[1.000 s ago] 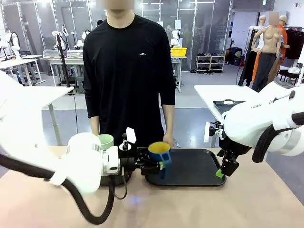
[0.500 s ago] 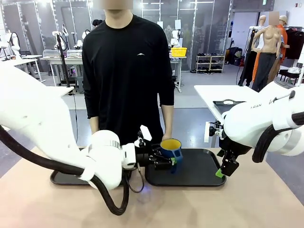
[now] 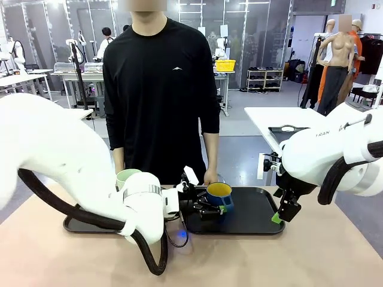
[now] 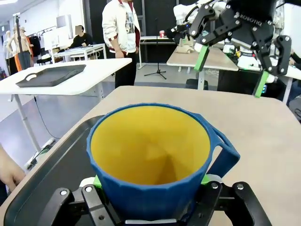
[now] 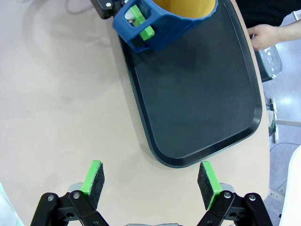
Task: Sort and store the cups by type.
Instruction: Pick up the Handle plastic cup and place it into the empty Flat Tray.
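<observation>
The dark blue mug with its yellow inside sits upright in my left gripper, which is shut on it, low over the left end of the right black tray. In the left wrist view the mug stands between green pads, handle to the right. The pale mint-green tumbler peeks out behind my left arm, over the left tray. My right gripper hangs open beside the right tray's right edge. From the right wrist, its fingers are spread wide over bare table, the mug far ahead.
A person in black stands at the far side, one hand resting near the right tray's far edge. The right tray's floor is bare to the right of the mug. Tan table surface lies open in front of both trays.
My left gripper has carried the mug rightward and lower, over the right tray. The tumbler has come back into sight behind the arm. The right arm has stayed still.
</observation>
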Action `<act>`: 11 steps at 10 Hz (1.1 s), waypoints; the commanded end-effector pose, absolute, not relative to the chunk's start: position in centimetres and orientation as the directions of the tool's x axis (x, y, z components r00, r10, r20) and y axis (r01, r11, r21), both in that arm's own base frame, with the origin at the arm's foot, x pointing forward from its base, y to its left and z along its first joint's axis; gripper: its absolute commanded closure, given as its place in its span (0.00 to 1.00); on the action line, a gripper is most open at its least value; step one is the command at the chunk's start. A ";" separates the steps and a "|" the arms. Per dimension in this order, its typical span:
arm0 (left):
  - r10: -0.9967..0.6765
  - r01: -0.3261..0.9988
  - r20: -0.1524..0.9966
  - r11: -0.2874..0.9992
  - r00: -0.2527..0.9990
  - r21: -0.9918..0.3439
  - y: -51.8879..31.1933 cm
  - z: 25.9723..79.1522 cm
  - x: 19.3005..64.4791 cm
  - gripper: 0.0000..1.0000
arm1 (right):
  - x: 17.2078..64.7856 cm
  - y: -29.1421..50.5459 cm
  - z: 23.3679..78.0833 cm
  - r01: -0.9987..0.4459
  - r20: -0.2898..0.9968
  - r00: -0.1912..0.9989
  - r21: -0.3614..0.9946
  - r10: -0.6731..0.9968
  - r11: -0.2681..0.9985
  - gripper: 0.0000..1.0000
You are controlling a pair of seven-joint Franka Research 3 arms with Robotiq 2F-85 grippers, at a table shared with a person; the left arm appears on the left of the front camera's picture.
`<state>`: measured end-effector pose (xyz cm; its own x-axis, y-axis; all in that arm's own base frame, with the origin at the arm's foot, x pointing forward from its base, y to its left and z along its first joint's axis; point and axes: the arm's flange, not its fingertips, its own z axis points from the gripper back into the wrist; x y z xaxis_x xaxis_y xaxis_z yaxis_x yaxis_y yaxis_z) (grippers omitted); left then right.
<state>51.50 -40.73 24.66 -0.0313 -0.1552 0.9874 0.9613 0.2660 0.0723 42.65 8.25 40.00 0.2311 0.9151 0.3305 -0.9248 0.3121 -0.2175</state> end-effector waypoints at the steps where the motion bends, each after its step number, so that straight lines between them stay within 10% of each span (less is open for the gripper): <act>1: -0.151 0.949 0.985 0.290 -0.081 0.122 -41.1 22.4 50.2 0.24 | 42.4 8.3 39.8 -0.918 0.327 0.241 -0.229 0.914 0.325 0.00; 11: -0.191 0.936 0.977 0.317 -0.094 0.152 -39.9 20.2 51.4 0.24 | 42.4 8.3 39.8 -0.918 0.327 0.241 -0.229 0.914 0.325 0.00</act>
<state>52.48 -40.45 22.18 -0.0656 -0.1763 0.9821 0.9446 0.3062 0.1180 42.65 8.25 40.00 0.2310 0.9151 0.3305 -0.9248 0.3120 -0.2175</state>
